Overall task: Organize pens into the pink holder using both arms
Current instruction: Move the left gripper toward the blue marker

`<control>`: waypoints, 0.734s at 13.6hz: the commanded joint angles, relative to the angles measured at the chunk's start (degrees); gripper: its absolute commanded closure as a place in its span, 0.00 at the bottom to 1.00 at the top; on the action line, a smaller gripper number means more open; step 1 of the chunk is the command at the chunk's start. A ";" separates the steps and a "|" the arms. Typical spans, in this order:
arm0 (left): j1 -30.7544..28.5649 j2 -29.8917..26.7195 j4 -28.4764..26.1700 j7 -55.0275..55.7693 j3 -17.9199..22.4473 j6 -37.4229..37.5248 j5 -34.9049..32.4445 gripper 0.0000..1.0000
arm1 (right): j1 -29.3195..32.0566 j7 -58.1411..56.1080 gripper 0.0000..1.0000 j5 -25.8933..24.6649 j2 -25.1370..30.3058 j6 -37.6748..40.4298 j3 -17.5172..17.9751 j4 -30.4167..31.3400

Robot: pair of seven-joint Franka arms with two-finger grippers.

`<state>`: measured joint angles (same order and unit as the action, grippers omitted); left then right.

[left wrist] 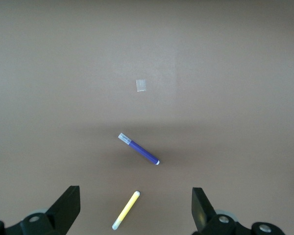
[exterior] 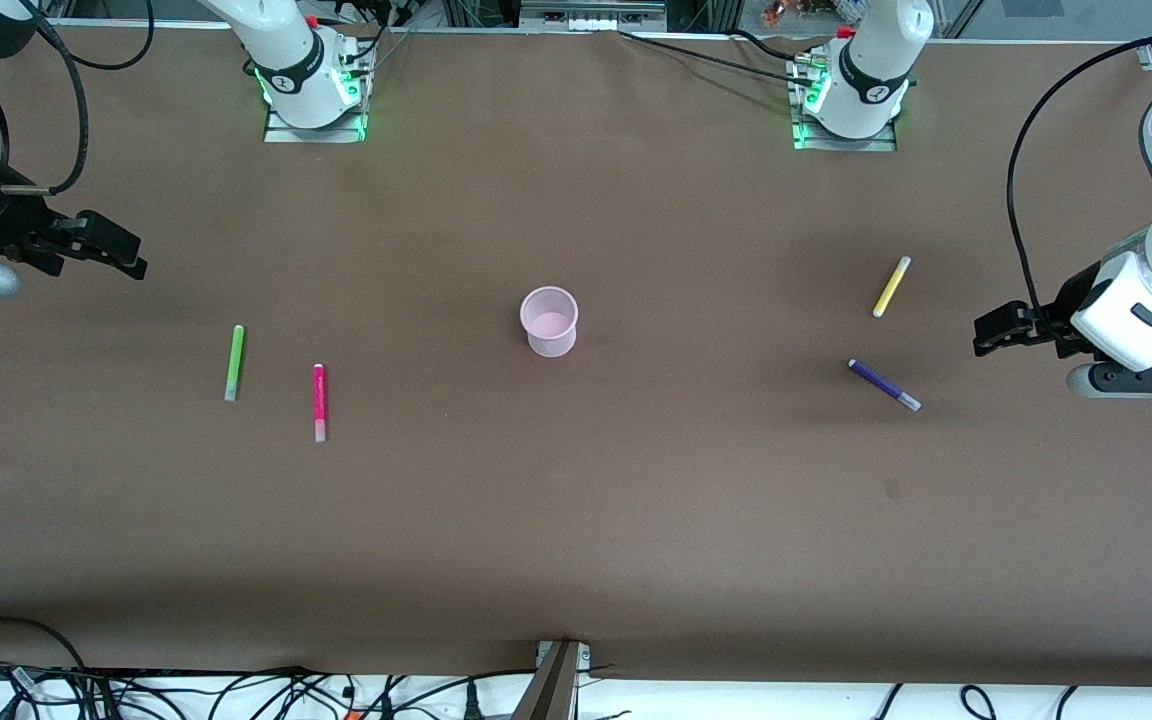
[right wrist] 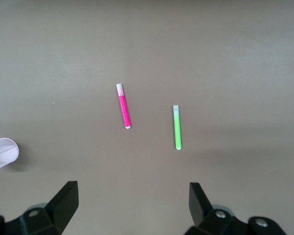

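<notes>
Both end effectors hang released over the bench ends: left end effector [exterior: 986, 335] at frame right, right end effector [exterior: 126, 255] at frame left. All four pens lie flat around the centred pink holder [exterior: 548, 321]. A clumsy drop could tip that light holder.

Brown table [exterior: 576, 520] carries pink holder [exterior: 549, 321] and four scattered pens [exterior: 319, 402].
</notes>
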<state>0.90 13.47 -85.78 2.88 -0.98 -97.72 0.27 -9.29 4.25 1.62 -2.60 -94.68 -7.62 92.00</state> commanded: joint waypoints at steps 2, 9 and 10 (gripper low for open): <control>0.24 0.06 -0.09 0.46 -0.16 -0.10 -1.24 0.00 | -0.20 0.68 0.00 0.84 -0.30 1.43 -0.12 -1.47; -0.19 0.68 -0.35 -0.42 -0.07 -0.10 -1.15 0.00 | -0.20 0.68 0.00 0.84 -0.30 1.52 -0.12 -1.47; -0.46 1.29 -0.35 -0.42 -0.07 0.16 -1.15 0.00 | -0.20 0.68 0.00 0.76 -0.30 1.52 -0.12 -1.47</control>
<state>0.84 14.23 -85.84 2.93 -0.96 -97.70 0.27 -9.29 4.25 1.62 -2.60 -94.66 -7.62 92.00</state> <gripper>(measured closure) 0.000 0.000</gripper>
